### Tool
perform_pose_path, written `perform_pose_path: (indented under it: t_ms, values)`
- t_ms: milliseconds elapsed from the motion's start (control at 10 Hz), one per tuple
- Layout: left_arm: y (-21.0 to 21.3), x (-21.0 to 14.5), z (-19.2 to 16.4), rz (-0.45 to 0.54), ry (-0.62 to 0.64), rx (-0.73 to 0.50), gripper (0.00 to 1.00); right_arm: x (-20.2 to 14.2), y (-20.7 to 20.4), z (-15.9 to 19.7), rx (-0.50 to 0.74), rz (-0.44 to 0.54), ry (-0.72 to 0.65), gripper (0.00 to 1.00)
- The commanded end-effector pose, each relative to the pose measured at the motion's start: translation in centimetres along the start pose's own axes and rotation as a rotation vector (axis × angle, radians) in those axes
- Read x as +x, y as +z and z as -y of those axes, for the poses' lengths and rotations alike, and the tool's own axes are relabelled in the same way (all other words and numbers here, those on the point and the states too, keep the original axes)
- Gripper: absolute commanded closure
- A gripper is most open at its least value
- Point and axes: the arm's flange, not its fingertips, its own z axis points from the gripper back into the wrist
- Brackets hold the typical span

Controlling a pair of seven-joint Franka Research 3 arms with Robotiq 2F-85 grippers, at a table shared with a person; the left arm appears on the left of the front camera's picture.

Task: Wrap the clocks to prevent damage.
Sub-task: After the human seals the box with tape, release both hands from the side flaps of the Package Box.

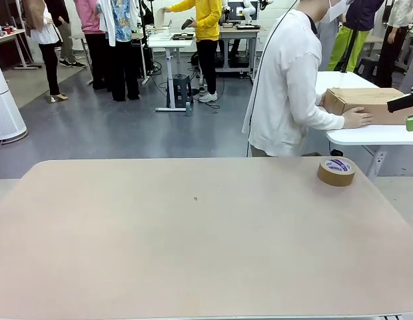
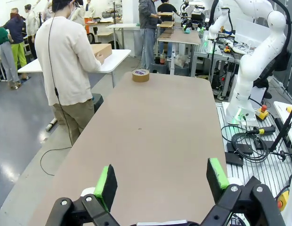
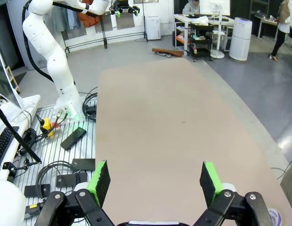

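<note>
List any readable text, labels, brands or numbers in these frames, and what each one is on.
No text can be read.
Roll of brown tape on the table: its round core label carries blue and red print, too small and blurred to read.
Cardboard box under the person's hand: no legible marking.
Left gripper and right gripper: no print visible.

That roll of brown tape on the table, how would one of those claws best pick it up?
The tape roll lies flat near the table's far right corner, hole facing up. Coming straight down from above looks best: open jaws straddle the ring and squeeze its curved outer wall, or one finger drops into the hole and pinches the band. The right gripper seems the nearer one.
</note>
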Motion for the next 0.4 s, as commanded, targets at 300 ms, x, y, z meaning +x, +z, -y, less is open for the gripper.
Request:
perform_pose_path:
  t_ms: [300]
  values:
    - [0.16, 0.28, -0.02, 0.004, -0.005, -0.007, 0.00, -0.03, 0.03, 0.01, 0.000, 0.004, 0.000, 0.00]
